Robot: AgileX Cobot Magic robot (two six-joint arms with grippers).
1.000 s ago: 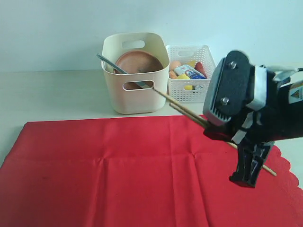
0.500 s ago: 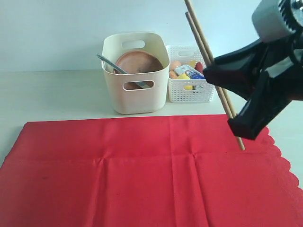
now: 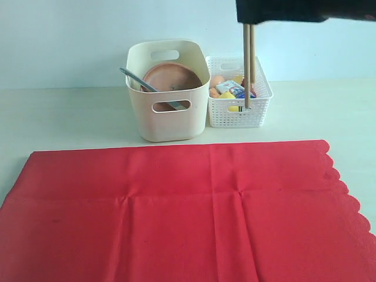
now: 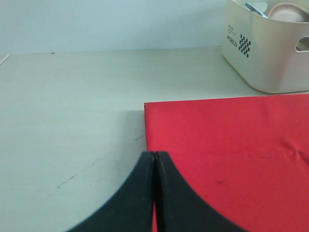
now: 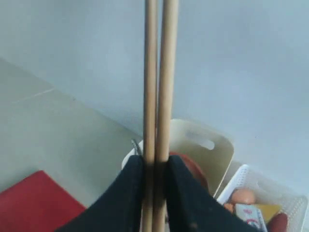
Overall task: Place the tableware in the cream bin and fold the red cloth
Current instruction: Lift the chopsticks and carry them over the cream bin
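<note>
Two chopsticks (image 3: 249, 64): we see the light wooden pair hanging upright and side by side on the right of the scene, well above the table. Their lower ends show in front of the white basket, and we cannot tell whether they hang over it or nearer to us.
Right gripper (image 5: 155, 166): clenched on the chopsticks. In the right wrist view we see its two black fingers (image 5: 130, 193) pressing the pair from either side, with both sticks running far past the fingertips. The exterior view shows only its dark underside at the top edge.
Left gripper (image 4: 154, 157): jaws pressed together with nothing between them. We find it low over the left edge of the red cloth, where cloth meets bare table.
Red cloth (image 3: 176, 205): spread flat and unfolded across the near part of the table, with faint crease lines and a scalloped edge on the right.
Cream bin (image 3: 170, 123): stands just beyond the far edge of the cloth, close beside the basket on its left.
Brown plate (image 3: 173, 76): leans inside the bin.
Metal handle (image 3: 136, 79): sticks up out of the bin toward its left rim.
White basket (image 3: 235, 117): right of the bin, holding small coloured food items.
Table (image 3: 59, 111): pale, and bare to the left of the bin.
</note>
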